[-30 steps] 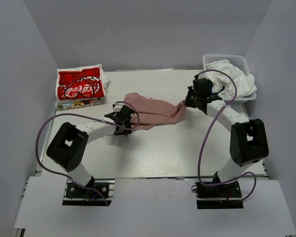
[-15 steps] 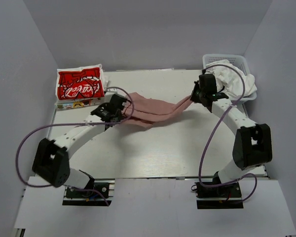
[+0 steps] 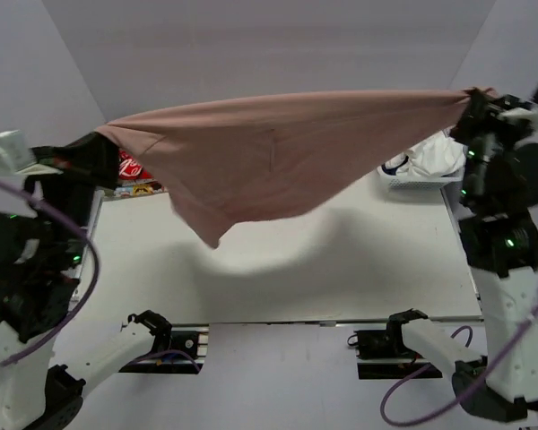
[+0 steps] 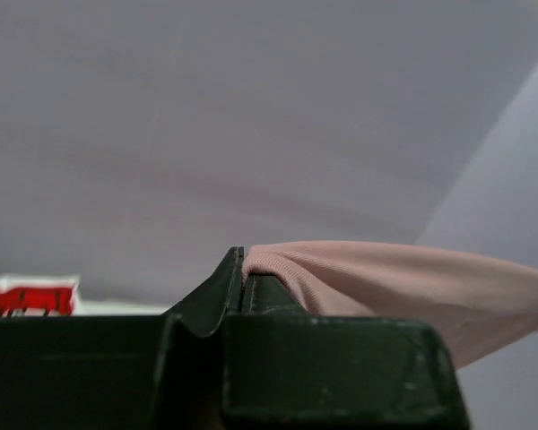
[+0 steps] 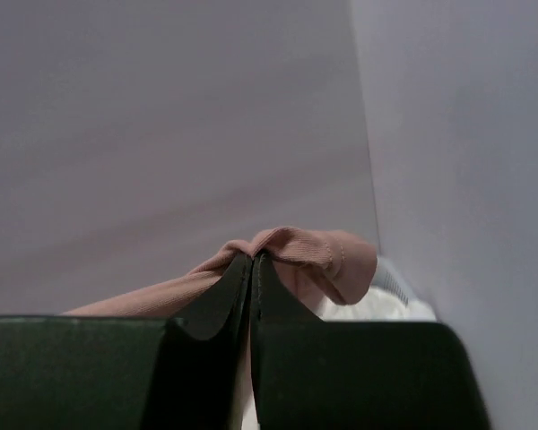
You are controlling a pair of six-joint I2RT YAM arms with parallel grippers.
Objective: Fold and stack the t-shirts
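Note:
A dusty pink t-shirt point(image 3: 269, 152) hangs stretched high above the table between both arms, its lower edge drooping to a point near the left middle. My left gripper point(image 3: 103, 134) is shut on its left end; in the left wrist view the pink t-shirt point(image 4: 386, 273) comes out of the left gripper point(image 4: 243, 260) to the right. My right gripper point(image 3: 471, 100) is shut on the right end, and the pink hem point(image 5: 314, 251) folds over the right gripper point(image 5: 253, 262). A folded red t-shirt point(image 3: 130, 168) with white lettering lies at the back left, mostly hidden behind the pink one.
A white mesh basket point(image 3: 403, 182) at the back right holds a white t-shirt point(image 3: 435, 157). Grey walls close in the white table point(image 3: 323, 260) on three sides. Both arms stand raised at the table's left and right edges.
Both arms have risen and swung outward, lifting the pink t-shirt off the table and spreading it taut in the air. The left gripper shut on it about a second ago.

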